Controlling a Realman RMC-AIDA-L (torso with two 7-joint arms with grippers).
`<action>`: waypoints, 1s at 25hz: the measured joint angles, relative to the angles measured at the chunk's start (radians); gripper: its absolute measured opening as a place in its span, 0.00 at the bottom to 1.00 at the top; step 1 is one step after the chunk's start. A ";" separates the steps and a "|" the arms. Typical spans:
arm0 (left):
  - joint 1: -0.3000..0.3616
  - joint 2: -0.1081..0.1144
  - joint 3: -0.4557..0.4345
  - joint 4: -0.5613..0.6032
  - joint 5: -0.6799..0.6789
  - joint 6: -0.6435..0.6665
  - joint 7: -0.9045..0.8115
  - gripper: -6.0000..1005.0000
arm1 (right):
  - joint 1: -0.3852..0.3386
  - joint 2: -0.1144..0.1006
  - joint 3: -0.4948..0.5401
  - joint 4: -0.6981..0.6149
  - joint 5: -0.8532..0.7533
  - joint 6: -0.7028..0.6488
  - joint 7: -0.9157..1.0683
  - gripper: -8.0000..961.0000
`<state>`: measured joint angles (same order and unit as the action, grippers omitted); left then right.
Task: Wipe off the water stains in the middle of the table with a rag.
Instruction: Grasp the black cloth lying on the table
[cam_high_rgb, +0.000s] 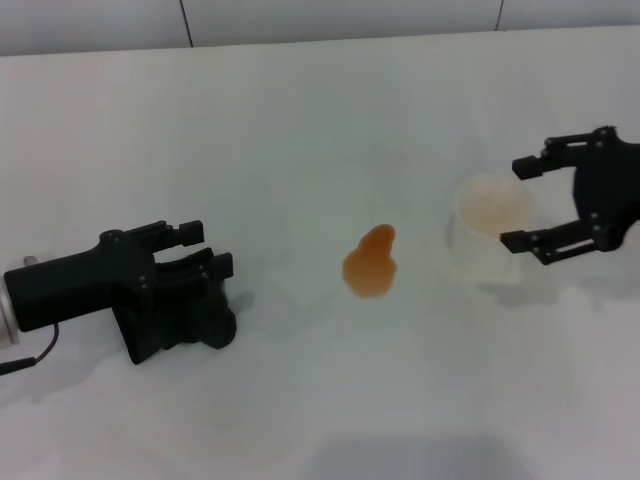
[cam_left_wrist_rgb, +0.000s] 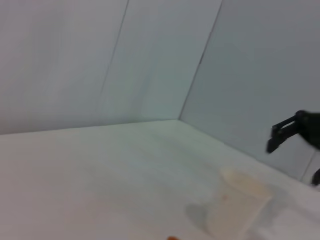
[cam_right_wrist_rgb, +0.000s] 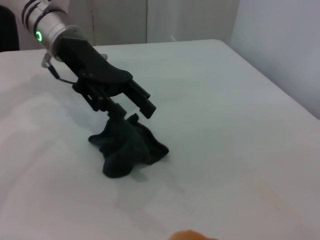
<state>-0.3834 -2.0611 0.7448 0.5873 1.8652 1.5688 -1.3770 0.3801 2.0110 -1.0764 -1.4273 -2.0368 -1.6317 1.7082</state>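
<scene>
The water stain (cam_high_rgb: 372, 263), a glossy orange pear-shaped blot, lies in the middle of the white table (cam_high_rgb: 320, 120); its edge also shows in the right wrist view (cam_right_wrist_rgb: 192, 235). The rag (cam_high_rgb: 205, 322), a crumpled near-black cloth, lies at the left, also seen in the right wrist view (cam_right_wrist_rgb: 131, 147). My left gripper (cam_high_rgb: 210, 250) is open right over the rag, its lower finger touching the cloth's top (cam_right_wrist_rgb: 135, 116). My right gripper (cam_high_rgb: 525, 203) is open at the right, its fingers above a translucent cup's (cam_high_rgb: 490, 235) right edge.
The translucent cup stands right of the stain and also shows in the left wrist view (cam_left_wrist_rgb: 240, 207), with one right gripper finger (cam_left_wrist_rgb: 282, 134) above and to the right of it. A wall runs along the table's far edge (cam_high_rgb: 320, 40).
</scene>
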 joint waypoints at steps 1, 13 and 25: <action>-0.005 0.003 -0.001 0.001 0.000 0.012 -0.020 0.75 | 0.003 0.001 -0.015 0.002 0.002 0.013 0.002 0.86; -0.138 0.032 0.039 0.338 0.084 0.144 -0.520 0.75 | 0.018 0.002 -0.055 0.049 0.030 0.075 0.005 0.86; -0.395 0.082 0.163 0.401 0.361 0.172 -0.717 0.84 | 0.030 0.002 -0.062 0.087 0.070 0.122 0.003 0.86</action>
<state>-0.7781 -1.9792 0.9081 0.9886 2.2257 1.7403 -2.0944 0.4105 2.0125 -1.1381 -1.3407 -1.9671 -1.5095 1.7117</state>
